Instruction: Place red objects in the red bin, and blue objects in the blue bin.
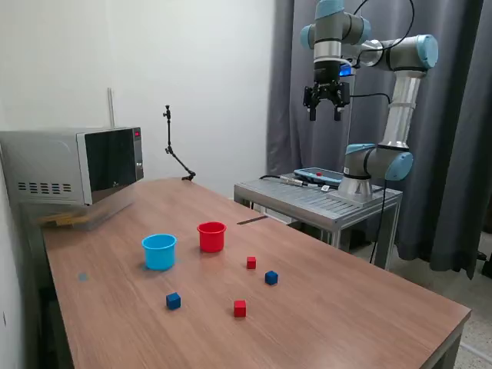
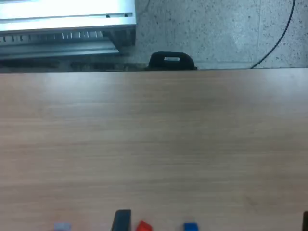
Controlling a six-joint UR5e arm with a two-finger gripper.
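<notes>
surface: wooden table (image 1: 346,292), four cubes and both cups untouched
gripper (image 1: 326,98): moving high, fingers apart, nothing held
nearest pick: red cube (image 1: 251,262), seen far below gripper, toward exterior view's left

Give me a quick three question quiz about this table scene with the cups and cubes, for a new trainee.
1. True or false: the claw holds a cube.
2. How many cubes lie on the table?
3. In the exterior view, which cup stands further left: A red, B blue?

Key:
1. False; it hangs high, holding nothing.
2. Four: red cubes, blue cubes.
3. B; blue cup is left of red cup.
</notes>
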